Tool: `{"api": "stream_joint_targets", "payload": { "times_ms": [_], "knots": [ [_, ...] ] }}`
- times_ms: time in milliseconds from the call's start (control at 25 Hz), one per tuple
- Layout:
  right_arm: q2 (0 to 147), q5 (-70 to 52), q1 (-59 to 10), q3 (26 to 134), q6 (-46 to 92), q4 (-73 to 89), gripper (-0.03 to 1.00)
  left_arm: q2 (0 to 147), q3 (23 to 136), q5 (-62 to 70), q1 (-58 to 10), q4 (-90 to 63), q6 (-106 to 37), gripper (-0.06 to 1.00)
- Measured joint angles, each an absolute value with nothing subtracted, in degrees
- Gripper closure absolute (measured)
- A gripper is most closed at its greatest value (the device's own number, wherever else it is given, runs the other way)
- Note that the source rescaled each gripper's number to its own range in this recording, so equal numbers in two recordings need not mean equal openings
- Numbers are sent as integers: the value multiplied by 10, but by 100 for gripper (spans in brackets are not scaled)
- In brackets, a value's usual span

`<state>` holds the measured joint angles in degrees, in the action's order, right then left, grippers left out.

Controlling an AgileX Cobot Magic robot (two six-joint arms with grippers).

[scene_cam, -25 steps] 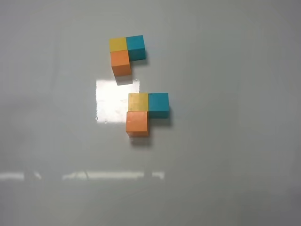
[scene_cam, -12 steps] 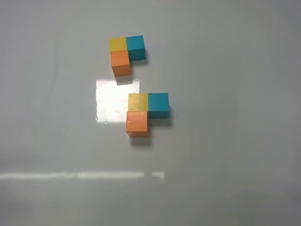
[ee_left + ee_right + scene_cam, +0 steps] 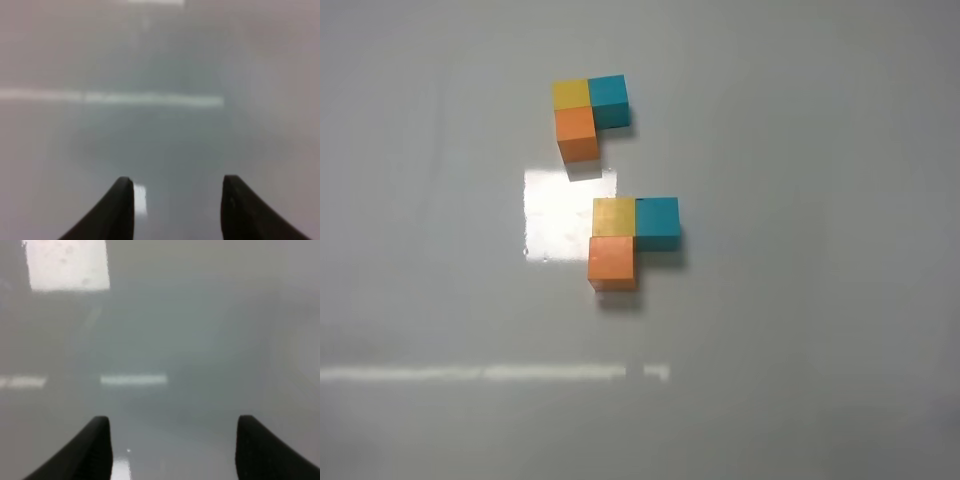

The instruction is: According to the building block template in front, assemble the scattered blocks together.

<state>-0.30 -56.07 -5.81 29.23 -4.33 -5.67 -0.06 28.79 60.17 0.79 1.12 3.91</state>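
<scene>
The left gripper [image 3: 177, 187] hangs over the bare grey table [image 3: 165, 145], its two dark fingertips [image 3: 122, 200] apart with a clear gap between them and nothing held. The view is blurred. A pale strip of reflected light [image 3: 112, 98] runs across the table beyond the fingertips.

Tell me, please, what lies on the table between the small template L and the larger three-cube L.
Nothing but bare table with a bright glare patch separates the template from the larger cubes; the exterior high view shows it.
</scene>
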Motion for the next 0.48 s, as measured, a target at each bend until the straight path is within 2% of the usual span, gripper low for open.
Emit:
{"api": "stream_joint_targets", "payload": {
  "times_ms": [160,480],
  "knots": [
    [-3,-561,-58,292,-43,-57,58,-1,288,602,53,13,39,79],
    [-3,-561,-58,292,-43,-54,58,-1,288,602,59,13,39,79]
  ]
}}
